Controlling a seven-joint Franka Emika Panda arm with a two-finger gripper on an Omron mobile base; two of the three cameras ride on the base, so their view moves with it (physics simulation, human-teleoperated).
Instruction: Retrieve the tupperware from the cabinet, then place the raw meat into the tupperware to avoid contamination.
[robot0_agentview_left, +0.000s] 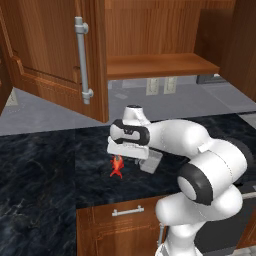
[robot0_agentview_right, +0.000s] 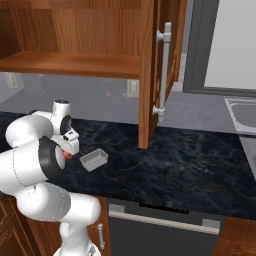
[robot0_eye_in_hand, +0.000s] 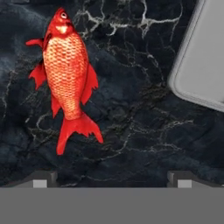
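The raw meat (robot0_eye_in_hand: 68, 74) is a bright red fish-shaped piece lying flat on the black marble counter (robot0_agentview_left: 45, 165). In the left base view the raw meat (robot0_agentview_left: 116, 167) sits just below and left of my hand. My gripper (robot0_eye_in_hand: 111, 180) points straight down above the counter, open, with nothing between its fingertips (robot0_eye_in_hand: 43, 179); the meat lies ahead of the left tip. The pale grey tupperware (robot0_eye_in_hand: 201, 61) rests on the counter beside the hand, empty, also seen as the tupperware (robot0_agentview_right: 94, 160) and the tupperware (robot0_agentview_left: 151, 162), partly hidden by my gripper (robot0_agentview_left: 125, 157). The cabinet (robot0_agentview_left: 50, 50) stands open overhead.
The cabinet shelf (robot0_agentview_right: 70, 65) is bare. An open door (robot0_agentview_right: 150, 75) with a silver bar handle (robot0_agentview_right: 162, 70) hangs down toward the counter on the right. A sink (robot0_agentview_right: 242, 115) lies far right. Drawer fronts (robot0_agentview_left: 125, 220) run below the counter edge.
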